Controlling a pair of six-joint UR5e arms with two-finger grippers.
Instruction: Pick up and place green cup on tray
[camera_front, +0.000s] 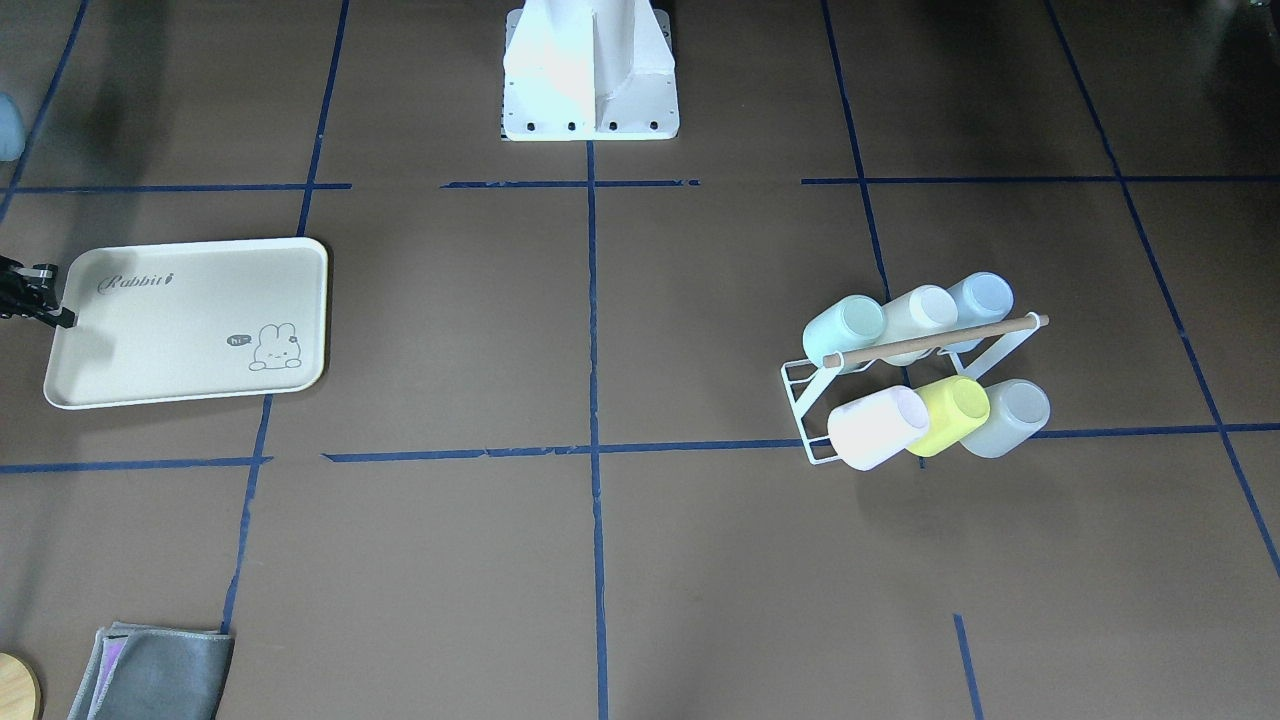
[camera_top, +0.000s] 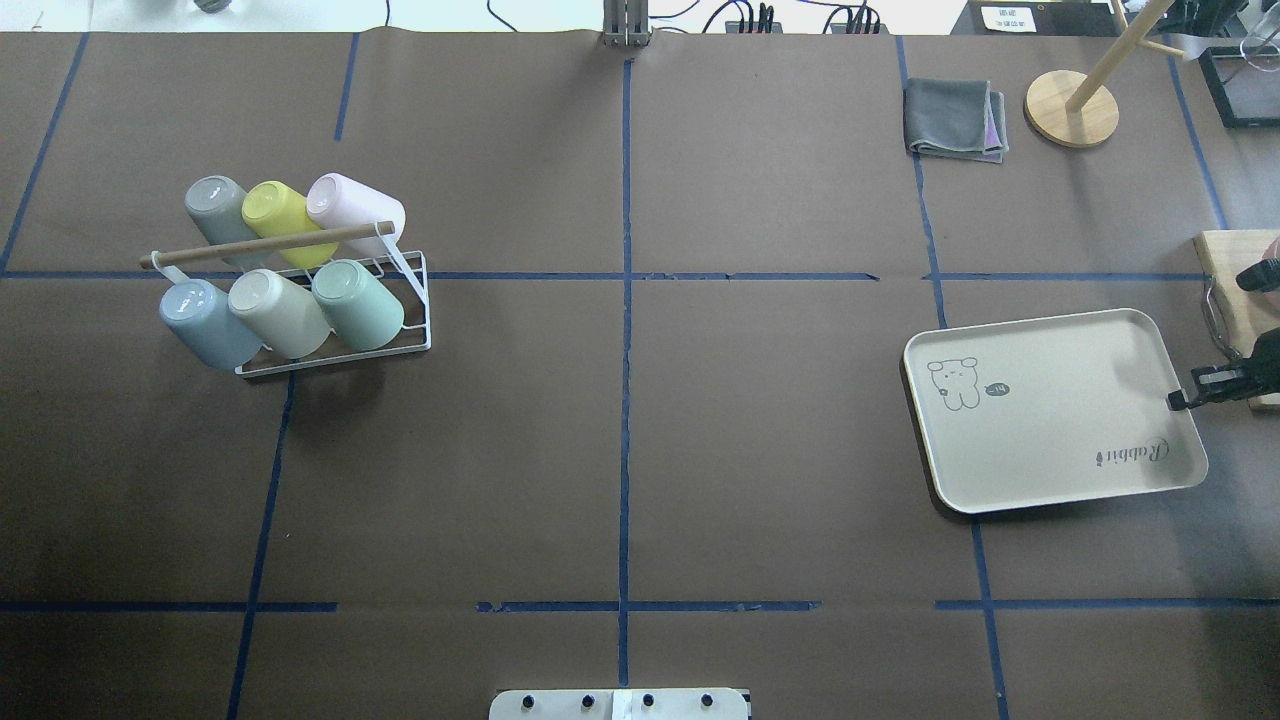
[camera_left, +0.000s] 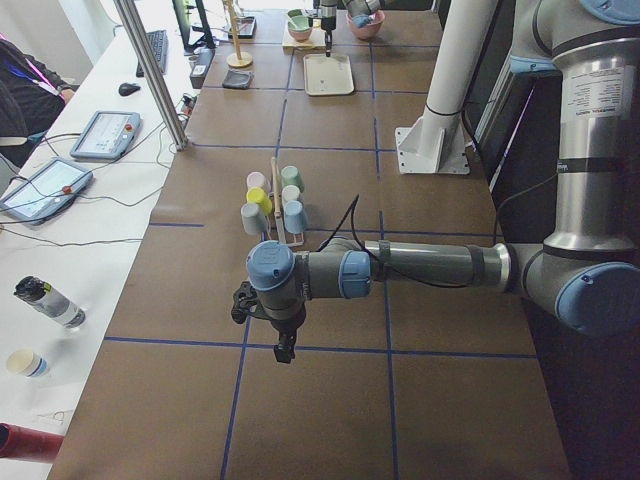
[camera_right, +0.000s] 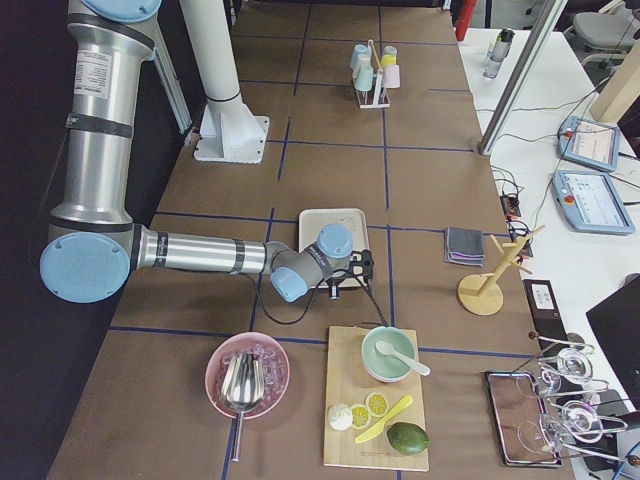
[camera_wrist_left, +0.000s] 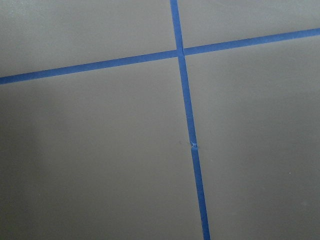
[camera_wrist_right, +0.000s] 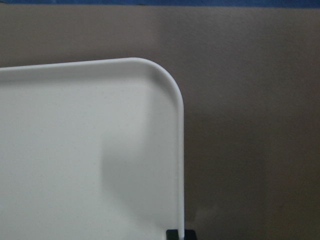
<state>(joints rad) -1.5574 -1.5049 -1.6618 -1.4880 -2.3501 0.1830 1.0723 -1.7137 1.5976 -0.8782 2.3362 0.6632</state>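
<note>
Status: under way.
- green cup (camera_top: 357, 303) sits on the white rack (camera_top: 262, 246), in the row nearer the robot at the end toward the tabletop's centre, tilted mouth-down, touching the cream cup beside it. Five other cups share the rack.
- tray (camera_top: 1060, 430) has no cup on it and lies well apart from the rack, on the robot's right side of the tabletop.
- right end effector (camera_top: 1180, 400) is at the tray's outer short edge, low, against the rim. The wrist view shows only a black sliver at the rim, but the fingers are closed on it.
- left end effector (camera_left: 285, 352) hangs over bare tabletop on the robot's left, clear of the rack. Its wrist cam shows only paper and tape, so its state is unreadable.

Left to do, by my read: reach, grasp, lift off the rack, carry across, set down on the tray.

Surface: brown paper with a blue tape grid, matte, flat. Also on it: folded grey cloth (camera_top: 955, 120), wooden stand (camera_top: 1072, 100), cutting board (camera_right: 375, 410) with food, pink bowl (camera_right: 247, 375). Operator desks with tablets run along the far side.
</note>
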